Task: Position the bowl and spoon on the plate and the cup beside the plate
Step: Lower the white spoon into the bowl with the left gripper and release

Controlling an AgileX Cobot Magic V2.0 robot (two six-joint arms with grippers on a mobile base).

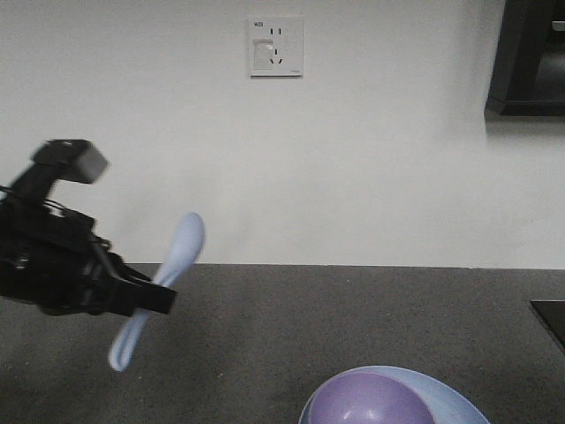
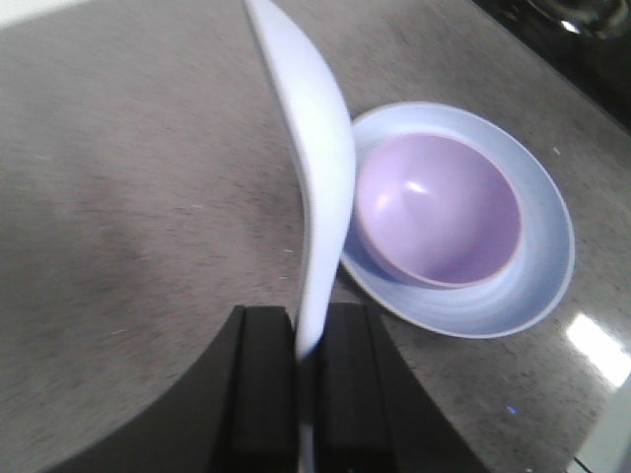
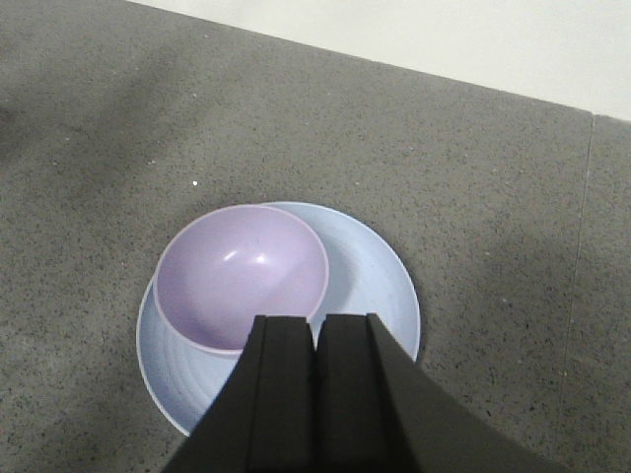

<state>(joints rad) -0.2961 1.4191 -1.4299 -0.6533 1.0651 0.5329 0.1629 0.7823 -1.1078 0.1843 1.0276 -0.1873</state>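
While the front view looks across a dark speckled bench (image 1: 353, 309) toward a white wall with a socket (image 1: 275, 47), the left hand (image 1: 157, 296) sits at 9 o'clock. Its black fingers are clamped on the pale blue spoon (image 1: 184, 247), which is lifted clear of the bench and tilted, its upper end pointing toward 1 o'clock. At 5 o'clock, cut off by the lower edge, the lilac bowl (image 1: 371, 402) sits on the pale-blue plate (image 1: 459, 402). In the left wrist view, the two fingers pinch the spoon at 6 o'clock and it rises edge-on toward 12 o'clock; at 3 o'clock the bowl rests on the plate, off-centre toward the plate's 10 o'clock side. In the right wrist view, the right hand (image 3: 315, 394) at 6 o'clock has its fingers pressed together with only a thin seam between them, gripping nothing; plate and bowl lie on the bench beyond the fingertips, the bowl crowding the plate's 10 to 11 o'clock rim.
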